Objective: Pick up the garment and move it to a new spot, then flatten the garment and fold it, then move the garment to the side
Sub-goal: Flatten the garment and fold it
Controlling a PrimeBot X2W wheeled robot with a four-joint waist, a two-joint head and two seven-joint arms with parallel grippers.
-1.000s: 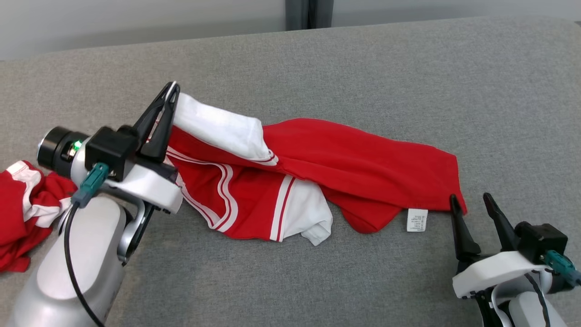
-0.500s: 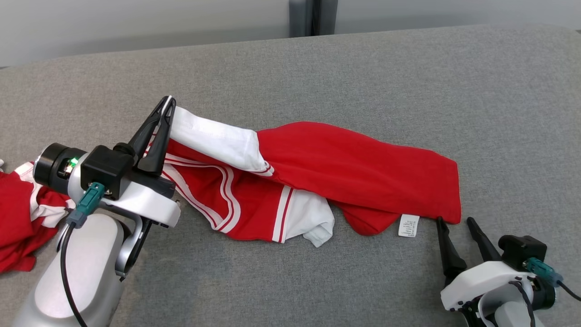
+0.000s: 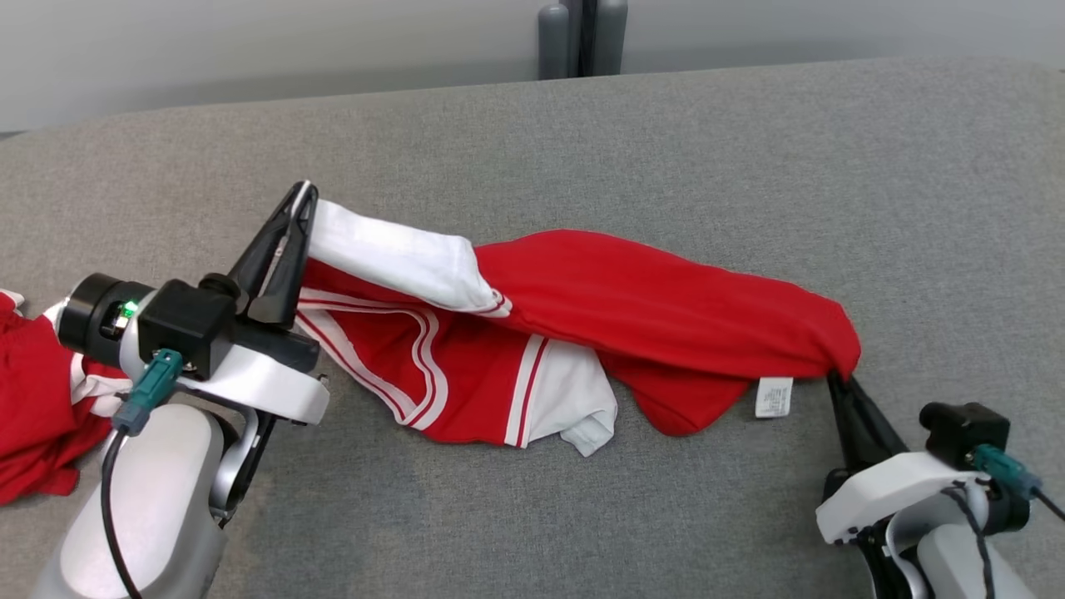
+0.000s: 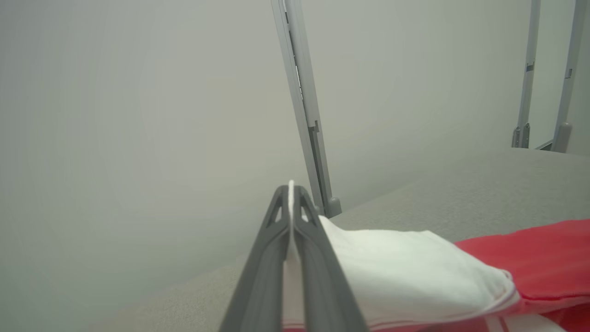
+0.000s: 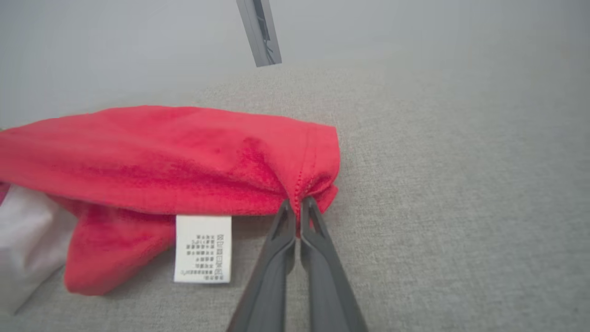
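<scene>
Garment (image 3: 666,308), a red soft-knit top with white sleeves and thin white stripes, lies crumpled lengthwise across the middle of a grey woven surface (image 3: 707,150), strung between both grippers. Nearest on the robot's right, the right gripper (image 3: 834,379) has its two long dark tapered fingers pressed together on the stitched red hem corner; in the right wrist view the cloth bunches into small puckers above the right gripper's tips (image 5: 298,204). Just beside that pinch, a small white rectangular care label (image 3: 774,397) with fine print hangs from the lower edge and lies flat on the surface. On the near left, the smooth pale forearm leads up to the left gripper (image 3: 303,194), its fingers closed on the edge of a white sleeve (image 3: 399,254), a sliver of which shows between the tips in the left wrist view (image 4: 291,188). Behind that arm, at the left edge, a second red-and-white cloth (image 3: 33,399) sits in a rumpled heap. Toward the middle, the other sleeve (image 3: 574,399) folds under in a rounded white flap below the striped neckline. Farther back the surface ends in a softly rounded edge, with grey posts (image 3: 582,37) standing against a plain pale wall (image 3: 250,42).
</scene>
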